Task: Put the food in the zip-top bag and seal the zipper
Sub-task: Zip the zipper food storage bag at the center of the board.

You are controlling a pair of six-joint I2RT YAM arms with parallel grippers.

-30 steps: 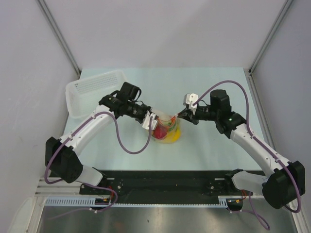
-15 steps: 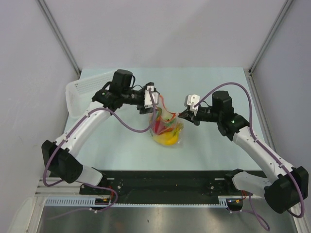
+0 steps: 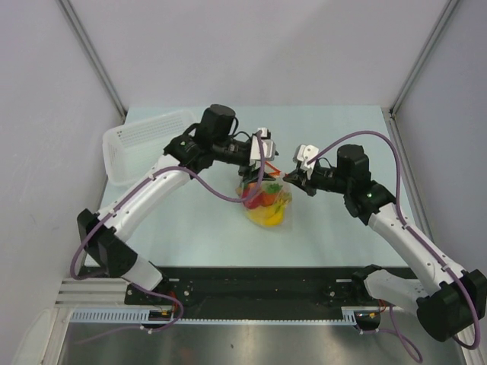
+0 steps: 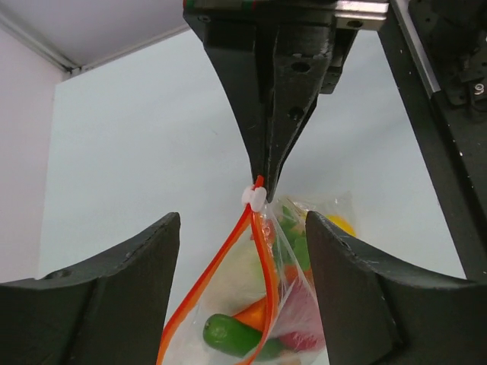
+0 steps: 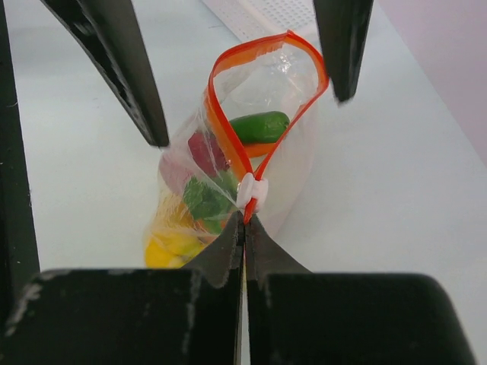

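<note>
With my right claw [image 5: 245, 220] clamped on the zipper [image 5: 226, 135] at its slider end and the zip-top bag [image 5: 293, 163] of food [image 5: 259, 127] sagging just beyond that claw, I should pinch my spread left claw [image 4: 242, 220] onto the strip beside it and slide away, taut.

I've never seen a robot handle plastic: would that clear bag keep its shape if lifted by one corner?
Probably not. The bag looks floppy: its zipper bows into a loose loop where the right gripper pinches one end. The food bunched low inside would likely make it sag and swing.
</note>
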